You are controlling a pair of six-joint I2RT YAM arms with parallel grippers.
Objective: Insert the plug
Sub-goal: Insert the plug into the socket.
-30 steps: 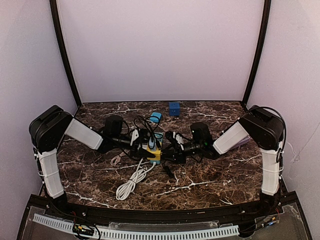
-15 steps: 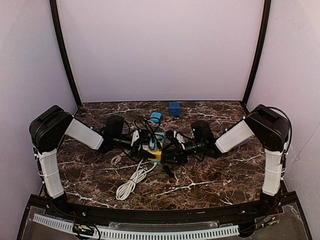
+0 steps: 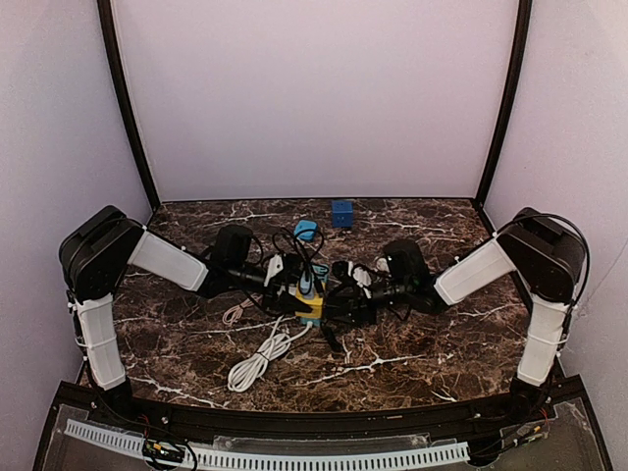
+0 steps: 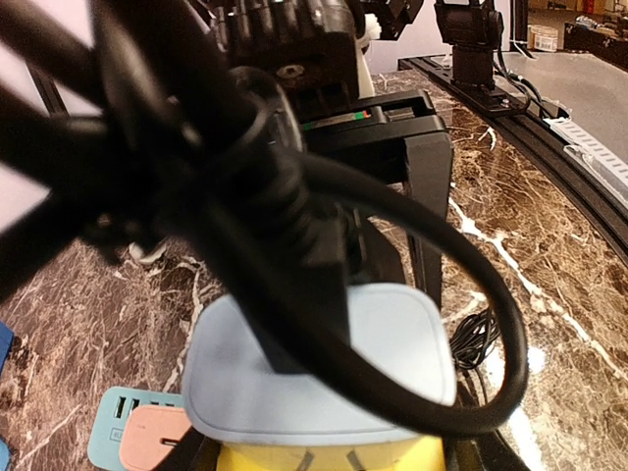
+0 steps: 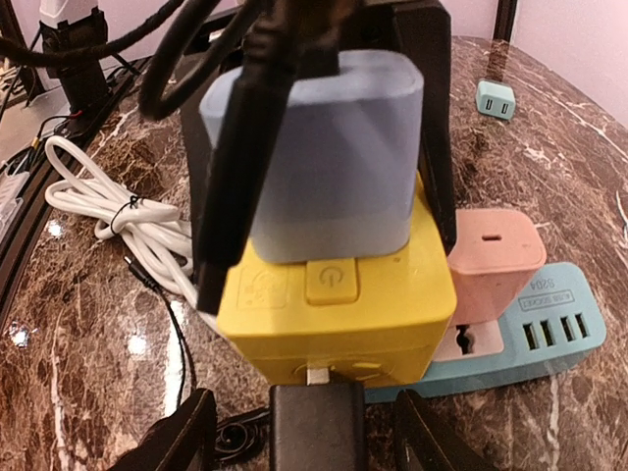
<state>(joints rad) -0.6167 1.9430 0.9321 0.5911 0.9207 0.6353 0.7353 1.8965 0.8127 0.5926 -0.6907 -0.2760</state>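
A yellow cube socket (image 5: 334,314) stands on a teal power strip (image 5: 530,339), with a light blue adapter (image 5: 334,147) and a black cable (image 4: 294,196) on top. My left gripper (image 4: 324,456) is shut on the yellow cube (image 4: 324,459) from the far side; its fingers (image 5: 437,98) flank the cube. A black plug (image 5: 316,427) sits against the cube's near face, metal prongs partly in. My right gripper (image 5: 309,437) is open around that plug, fingers (image 5: 182,437) clear of it on both sides. In the top view both grippers meet at the cube (image 3: 310,306).
A pink charger (image 5: 496,245) is plugged into the teal strip beside the cube. A coiled white cable (image 3: 257,358) lies front left. A blue cube (image 3: 341,213) and a small teal charger (image 3: 306,231) sit at the back. Thin black cord trails under the right gripper.
My right gripper has opened and let go of the black plug, which stays against the cube. Both arms and the cube have shifted slightly to the right.
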